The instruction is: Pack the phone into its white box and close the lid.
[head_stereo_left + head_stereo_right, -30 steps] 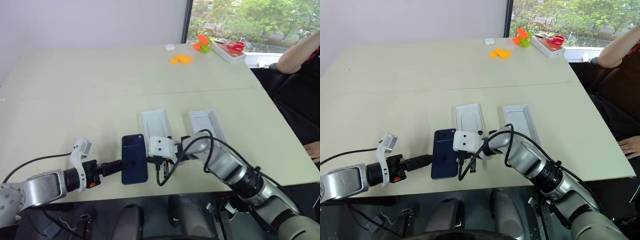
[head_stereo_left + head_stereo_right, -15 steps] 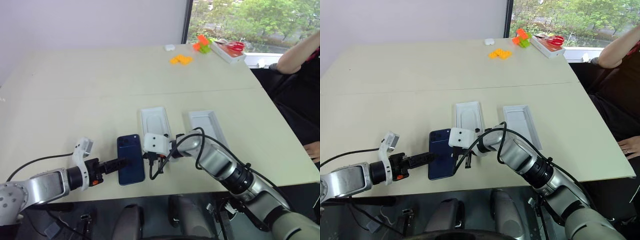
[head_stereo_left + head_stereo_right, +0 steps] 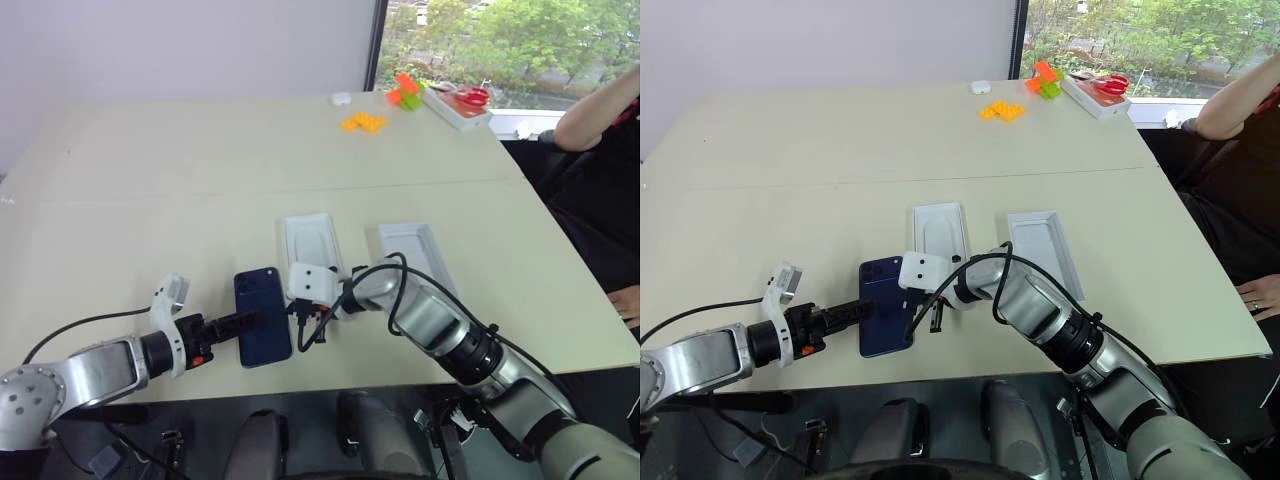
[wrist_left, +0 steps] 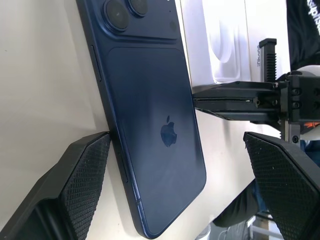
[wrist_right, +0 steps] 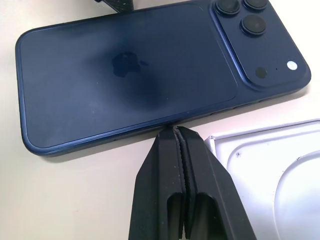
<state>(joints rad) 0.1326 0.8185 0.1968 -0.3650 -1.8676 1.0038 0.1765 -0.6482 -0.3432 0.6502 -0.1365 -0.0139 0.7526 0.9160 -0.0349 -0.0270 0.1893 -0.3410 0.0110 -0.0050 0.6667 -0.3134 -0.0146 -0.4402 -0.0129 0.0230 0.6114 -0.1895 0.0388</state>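
Phone (image 3: 262,316) flat on desk (image 3: 200,190): right fingers (image 5: 175,131) pinched shut, nudging its edge; left fingers (image 4: 85,165) spread wide, empty — should straddle squarely before closing.

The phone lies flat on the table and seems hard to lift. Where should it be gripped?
Across its long edges, from the robot's left: the phone lies back-up and thin, so the open left gripper can straddle it while the shut right gripper braces the far edge.
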